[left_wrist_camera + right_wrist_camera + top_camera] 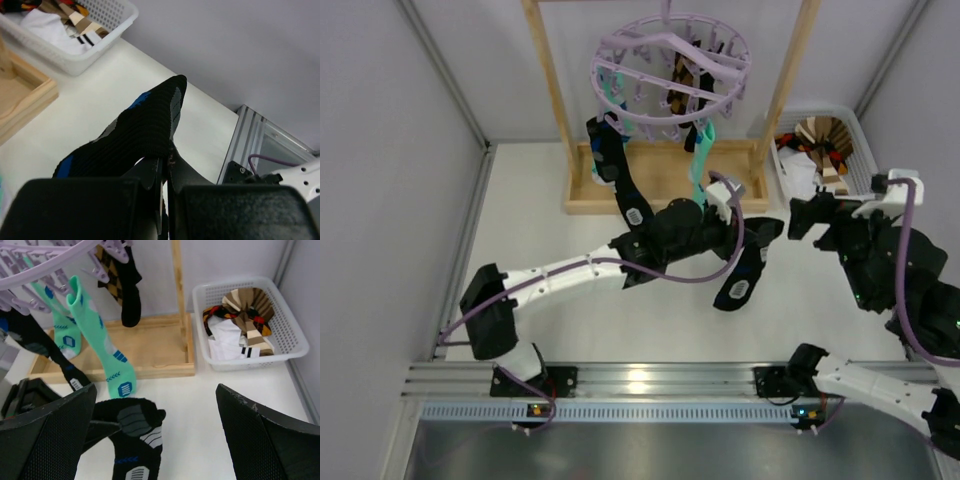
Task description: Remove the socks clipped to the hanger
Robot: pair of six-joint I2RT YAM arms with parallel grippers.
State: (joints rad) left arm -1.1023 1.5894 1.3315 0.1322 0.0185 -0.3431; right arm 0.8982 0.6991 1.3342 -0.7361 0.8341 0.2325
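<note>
The lilac hanger hangs from the wooden frame; it also shows in the right wrist view. A black sock and a mint sock hang clipped to it, and a second mint sock shows in the right wrist view. My left gripper is shut on another black sock with grey, white and blue patches, held free of the hanger above the table. That sock is in the middle of the left wrist view and shows in the right wrist view. My right gripper is open and empty, just right of that sock.
A white basket at the back right holds brown-and-white cloth items; it also shows in the right wrist view. The wooden frame stand has a tray base behind the left gripper. A brown argyle sock hangs from the hanger.
</note>
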